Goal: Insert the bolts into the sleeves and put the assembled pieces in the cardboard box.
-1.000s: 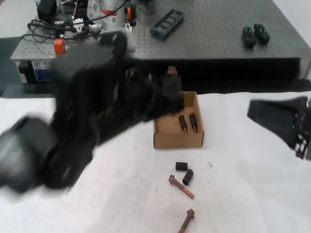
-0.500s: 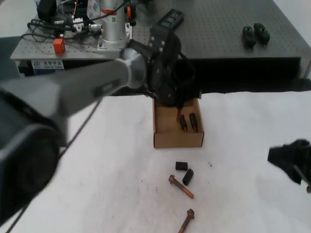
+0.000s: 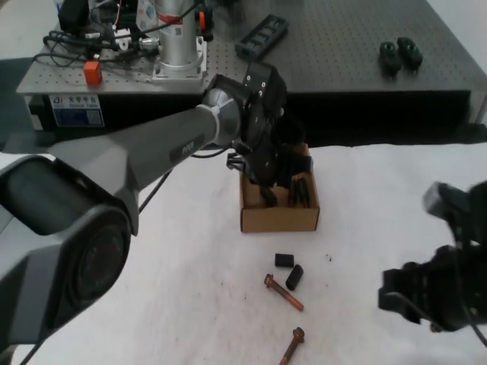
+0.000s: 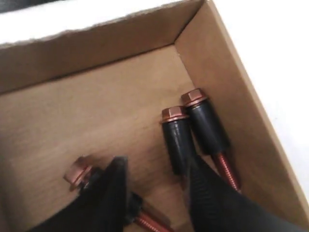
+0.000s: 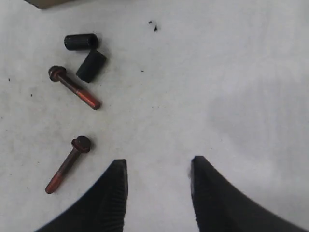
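My left gripper (image 4: 157, 164) is open inside the cardboard box (image 4: 241, 96), low over its floor. Two assembled pieces (image 4: 193, 133), each a copper bolt in a black sleeve, lie side by side against one wall. A third assembled piece (image 4: 79, 174) lies on the floor, partly under one finger (image 4: 108, 193). From above, the left arm's wrist (image 3: 266, 144) covers the back of the box (image 3: 278, 217). My right gripper (image 5: 158, 162) hangs open over the white cloth. Two loose sleeves (image 5: 81, 41) (image 5: 91, 65) and two loose bolts (image 5: 75, 88) (image 5: 67, 164) lie off to one side of it.
The loose sleeves (image 3: 289, 268) and bolts (image 3: 284, 293) (image 3: 291, 346) lie on the cloth in front of the box. My right gripper (image 3: 411, 296) is to their right. A dark perforated bench (image 3: 342, 68) with cables and fixtures stands behind the cloth.
The left arm has swung over the box and come down into it. The right arm has moved from the right edge forward and leftward toward the loose parts.
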Motion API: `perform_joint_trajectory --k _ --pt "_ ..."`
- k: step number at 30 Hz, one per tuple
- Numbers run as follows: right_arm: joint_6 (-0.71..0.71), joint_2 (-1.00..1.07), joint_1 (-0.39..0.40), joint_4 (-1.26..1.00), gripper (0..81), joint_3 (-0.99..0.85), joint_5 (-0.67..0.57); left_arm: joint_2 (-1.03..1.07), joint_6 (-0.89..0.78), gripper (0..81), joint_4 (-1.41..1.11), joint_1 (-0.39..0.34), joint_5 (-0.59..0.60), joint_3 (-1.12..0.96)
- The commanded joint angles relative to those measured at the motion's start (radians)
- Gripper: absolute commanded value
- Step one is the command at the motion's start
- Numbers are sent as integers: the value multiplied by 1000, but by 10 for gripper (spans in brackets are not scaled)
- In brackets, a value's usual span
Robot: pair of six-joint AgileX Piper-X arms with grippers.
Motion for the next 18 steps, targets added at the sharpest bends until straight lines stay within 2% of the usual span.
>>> perform_joint_trajectory --k 1,5,7,12,18 --pt "-21 45 26 -25 318 -50 5 -74 27 294 34 3 -50 -17" --pt "-103 180 83 -34 318 -179 6 -190 104 294 164 10 -265 -14" --pt "-204 255 109 -5 318 -274 6 -232 104 282 212 18 -304 -3" --pt "-411 488 157 184 318 -547 44 -398 81 187 176 31 -304 223" --pt "-614 753 213 390 318 -827 131 -669 38 185 24 31 -304 642"
